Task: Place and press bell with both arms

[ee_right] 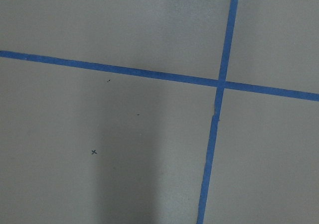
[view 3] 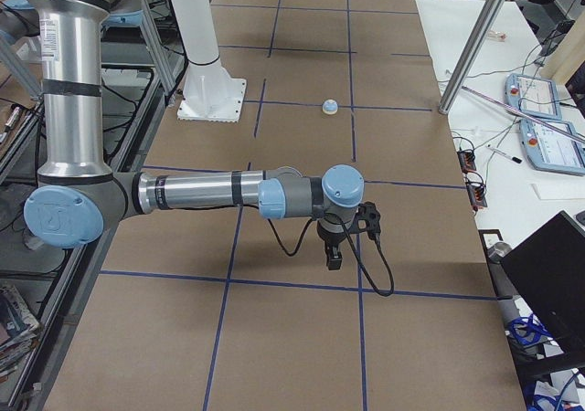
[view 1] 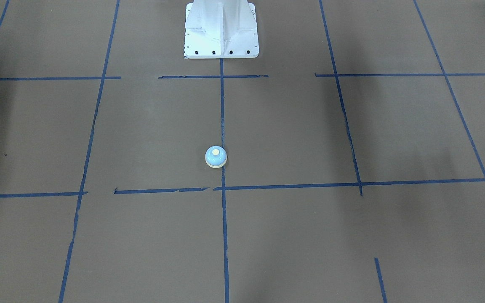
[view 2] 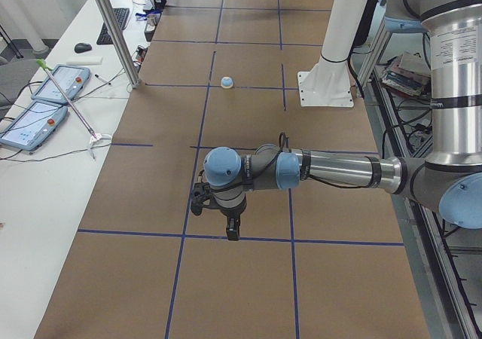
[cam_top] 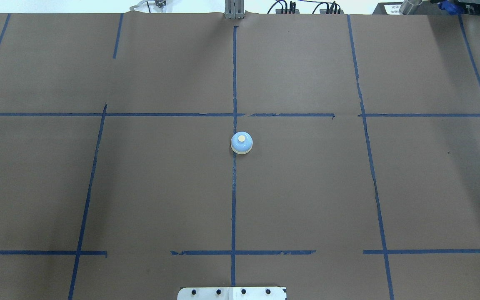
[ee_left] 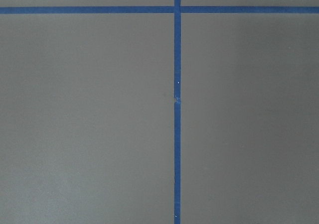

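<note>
The brown-papered table [cam_top: 306,187] carries a grid of blue tape [cam_top: 233,200]. The left arm [view 2: 339,171] and the right arm [view 3: 192,192] reach level over opposite ends. The left gripper [view 2: 233,232] and the right gripper [view 3: 335,260] point down; I cannot tell how far their jaws are spread. The bell [cam_top: 241,143] sits upright on the centre strip, well apart from both.

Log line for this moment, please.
bell: upright at centre tape line, untouched | left hand: far from bell, state unclear | right hand: far from bell, state unclear

Brown table [cam_top: 161,187], blue tape grid [cam_top: 233,200]
</note>
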